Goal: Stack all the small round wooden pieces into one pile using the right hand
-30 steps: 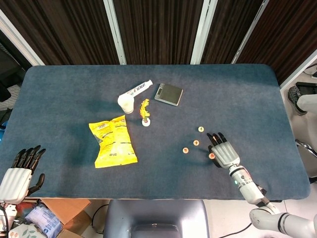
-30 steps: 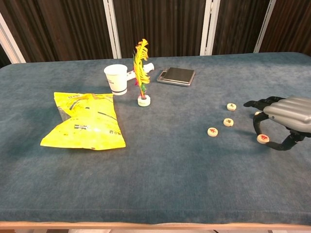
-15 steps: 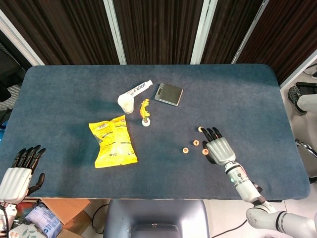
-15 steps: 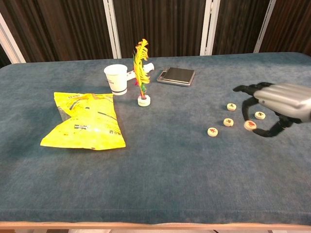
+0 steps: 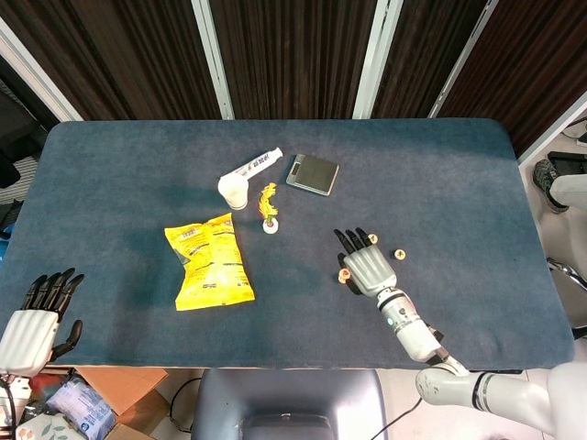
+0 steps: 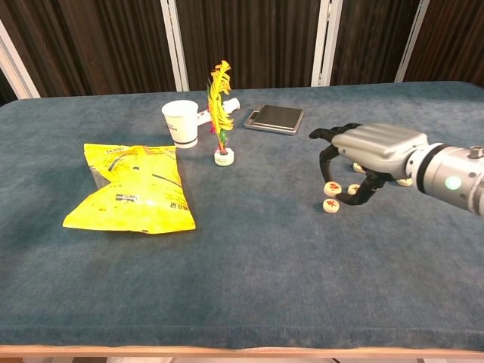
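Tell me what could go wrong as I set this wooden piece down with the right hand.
1. The right hand pinches the carried piece just above the target piece. It looks slightly offset, so on release it may slide off rather than stack.
2. The curled fingers hang close to a neighbouring piece. Lowering or opening could knock it away.
3. The hand hides much of the stack point in the head view, so rely on the chest view.

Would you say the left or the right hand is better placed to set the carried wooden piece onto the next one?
The right hand: it holds a wooden piece directly above another piece. The left hand sits off the table's near-left corner, far from the pieces.
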Controlling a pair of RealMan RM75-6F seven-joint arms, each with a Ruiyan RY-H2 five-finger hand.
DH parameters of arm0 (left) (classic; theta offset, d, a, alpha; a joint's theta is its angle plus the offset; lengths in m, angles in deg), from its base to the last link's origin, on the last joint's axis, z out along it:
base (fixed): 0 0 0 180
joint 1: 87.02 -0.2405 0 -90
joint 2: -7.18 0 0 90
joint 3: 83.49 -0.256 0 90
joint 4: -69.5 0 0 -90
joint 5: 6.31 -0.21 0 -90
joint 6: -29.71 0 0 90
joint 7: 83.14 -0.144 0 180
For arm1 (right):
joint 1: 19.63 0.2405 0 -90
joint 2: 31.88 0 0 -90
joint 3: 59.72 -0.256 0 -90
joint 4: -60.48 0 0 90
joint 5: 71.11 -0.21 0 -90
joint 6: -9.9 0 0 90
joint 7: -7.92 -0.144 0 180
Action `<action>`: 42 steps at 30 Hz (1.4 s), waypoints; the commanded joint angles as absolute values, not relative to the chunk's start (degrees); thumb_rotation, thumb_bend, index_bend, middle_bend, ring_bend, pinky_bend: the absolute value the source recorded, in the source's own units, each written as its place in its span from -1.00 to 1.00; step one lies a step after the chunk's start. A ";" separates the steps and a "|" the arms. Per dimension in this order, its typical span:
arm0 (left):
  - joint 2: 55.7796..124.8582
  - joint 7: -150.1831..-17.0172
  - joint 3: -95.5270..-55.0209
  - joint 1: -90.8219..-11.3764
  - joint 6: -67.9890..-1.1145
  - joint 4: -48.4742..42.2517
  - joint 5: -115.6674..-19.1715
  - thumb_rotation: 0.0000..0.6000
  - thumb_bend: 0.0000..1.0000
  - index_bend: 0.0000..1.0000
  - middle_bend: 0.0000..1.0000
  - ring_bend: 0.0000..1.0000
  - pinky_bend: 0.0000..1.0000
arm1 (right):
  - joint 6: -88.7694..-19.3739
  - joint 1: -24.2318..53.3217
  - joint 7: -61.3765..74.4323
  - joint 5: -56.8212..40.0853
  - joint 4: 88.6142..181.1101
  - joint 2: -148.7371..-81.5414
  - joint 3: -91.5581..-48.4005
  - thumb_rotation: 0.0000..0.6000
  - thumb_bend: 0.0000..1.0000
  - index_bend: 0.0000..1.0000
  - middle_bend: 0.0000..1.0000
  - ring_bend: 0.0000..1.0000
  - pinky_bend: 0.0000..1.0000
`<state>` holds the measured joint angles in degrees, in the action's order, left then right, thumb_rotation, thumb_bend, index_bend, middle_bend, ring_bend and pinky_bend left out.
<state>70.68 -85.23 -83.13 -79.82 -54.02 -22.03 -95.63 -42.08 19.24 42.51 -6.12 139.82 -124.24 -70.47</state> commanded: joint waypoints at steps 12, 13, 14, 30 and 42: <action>70.37 -84.75 -83.29 -80.11 -54.52 -21.96 -96.00 1.00 0.01 -1.00 -0.97 -1.00 -0.94 | -41.66 21.41 45.84 -10.85 137.29 -126.49 -68.85 1.00 -0.02 0.26 -0.92 -1.00 -1.00; 70.38 -84.74 -83.29 -80.08 -54.45 -21.94 -95.99 1.00 0.01 -1.00 -0.97 -1.00 -0.94 | -41.69 21.51 45.83 -10.96 137.11 -126.61 -68.72 1.00 -0.02 0.26 -0.92 -1.00 -1.00; 70.40 -84.78 -83.29 -80.05 -54.36 -21.93 -95.98 1.00 0.01 -1.00 -0.97 -1.00 -0.94 | -41.71 21.59 45.76 -11.01 136.98 -126.69 -68.65 1.00 -0.02 0.26 -0.92 -1.00 -1.00; 70.40 -84.84 -83.19 -79.97 -54.20 -21.97 -95.79 1.00 0.00 -1.00 -0.97 -1.00 -0.94 | -42.65 22.14 45.82 -12.45 137.48 -126.06 -67.48 1.00 -0.02 -0.04 -0.91 -1.00 -1.00; 70.34 -84.37 -83.16 -80.07 -54.44 -21.97 -95.88 1.00 0.00 -1.00 -0.97 -1.00 -0.94 | -44.35 21.03 44.47 -13.07 136.20 -123.15 -67.16 1.00 -0.02 -0.05 -0.91 -1.00 -1.00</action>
<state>70.33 -84.38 -83.16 -80.07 -54.44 -21.97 -95.89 -44.68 21.07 44.61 -12.48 137.15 -123.20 -67.13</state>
